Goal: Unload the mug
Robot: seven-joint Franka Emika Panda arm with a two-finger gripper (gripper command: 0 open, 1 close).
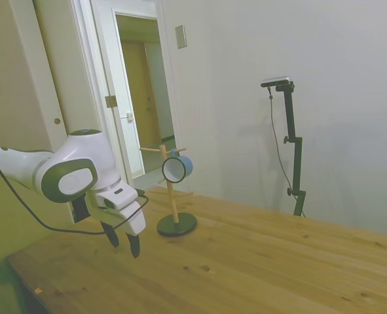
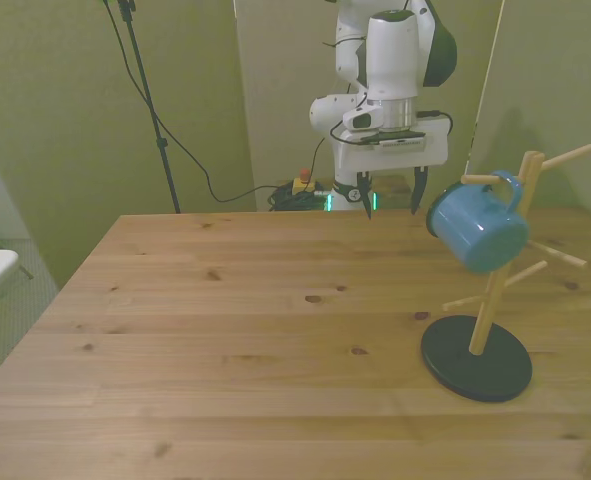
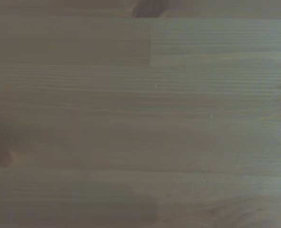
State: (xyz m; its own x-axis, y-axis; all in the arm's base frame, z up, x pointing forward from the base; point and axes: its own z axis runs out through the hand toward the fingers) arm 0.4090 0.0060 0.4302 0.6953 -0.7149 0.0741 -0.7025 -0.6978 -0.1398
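Your gripper [image 2: 390, 198] hangs low over the wooden table [image 2: 235, 330] with its two dark fingers spread apart and nothing between them. It points straight down, and the wrist view confirms this: all it shows is bare plank grain, with no part of the mug.

Take the mug tree [image 2: 495, 290] as your landmark. It is a wooden post on a round black base, standing at the front view's right. Your gripper sits beyond the tree, toward the far edge of the table, and off to the front view's left of it. In the side view the gripper [image 1: 123, 240] is likewise apart from the tree [image 1: 173, 196], with open tabletop between them.

The mug [image 2: 475, 228] hangs by its loop handle on an upper peg of the tree, clear of the table and above the level of your fingertips. It tilts; in the side view its pale open mouth [image 1: 174, 169] faces the camera.

So, as I judge it, your move turns on going up and across toward the tree, then lifting the handle along and off the peg rather than pulling straight away.
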